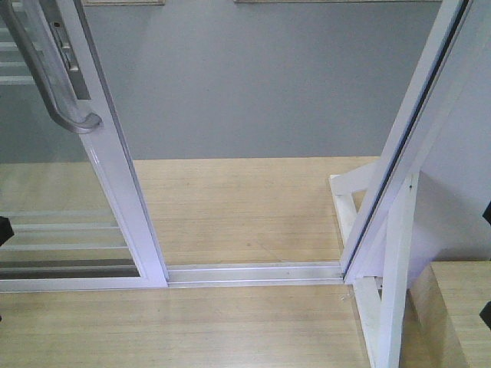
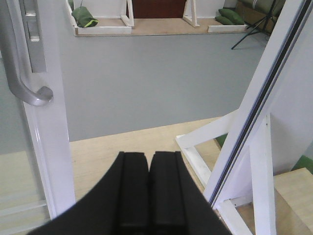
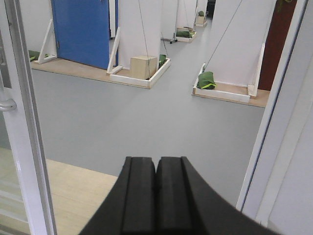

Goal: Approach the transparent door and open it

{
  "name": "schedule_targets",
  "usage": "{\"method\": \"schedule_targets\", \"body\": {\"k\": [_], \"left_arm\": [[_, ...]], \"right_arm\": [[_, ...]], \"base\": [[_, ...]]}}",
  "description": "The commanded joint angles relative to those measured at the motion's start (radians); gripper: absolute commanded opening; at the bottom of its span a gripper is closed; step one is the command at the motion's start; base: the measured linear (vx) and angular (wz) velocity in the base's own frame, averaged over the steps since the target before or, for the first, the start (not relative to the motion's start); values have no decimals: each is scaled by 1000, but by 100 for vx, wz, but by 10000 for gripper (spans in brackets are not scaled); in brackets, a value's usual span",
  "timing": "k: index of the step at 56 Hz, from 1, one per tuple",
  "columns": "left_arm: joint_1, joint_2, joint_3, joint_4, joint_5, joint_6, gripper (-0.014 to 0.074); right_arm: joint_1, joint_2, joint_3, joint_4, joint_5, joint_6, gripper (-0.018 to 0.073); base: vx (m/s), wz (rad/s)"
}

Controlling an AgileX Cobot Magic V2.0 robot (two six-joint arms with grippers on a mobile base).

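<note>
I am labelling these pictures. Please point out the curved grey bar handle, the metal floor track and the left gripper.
Curved grey bar handle (image 1: 77,120): front view, its lower bend.
Metal floor track (image 1: 253,271): front view, mid-length.
Left gripper (image 2: 148,169): left wrist view, between fingertips.

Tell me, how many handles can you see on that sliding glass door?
1. A curved grey bar handle sits on the white stile of the transparent door, left of the open gap. A matching handle on the far side may be hidden.

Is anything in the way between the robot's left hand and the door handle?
Nothing visible. The left gripper, shut and empty, sits low in the open doorway. The handle on the door is up and to its left, with only bare air between them.
</note>
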Motion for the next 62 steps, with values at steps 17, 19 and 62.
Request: {"method": "schedule_targets", "body": {"k": [17,19,62], "left_arm": [[-6,-6,-25,-29,-71,-7,0],[-6,-6,-25,-29,-71,-7,0],[-6,-8,-17,183,-106,-88,0]], "right_arm": [[-6,6,-26,0,-84,-6,-1],[-6,6,-26,0,-84,-6,-1],[-6,6,-26,0,-84,-6,-1]], "base": [[0,0],[0,0],[0,0]]}}
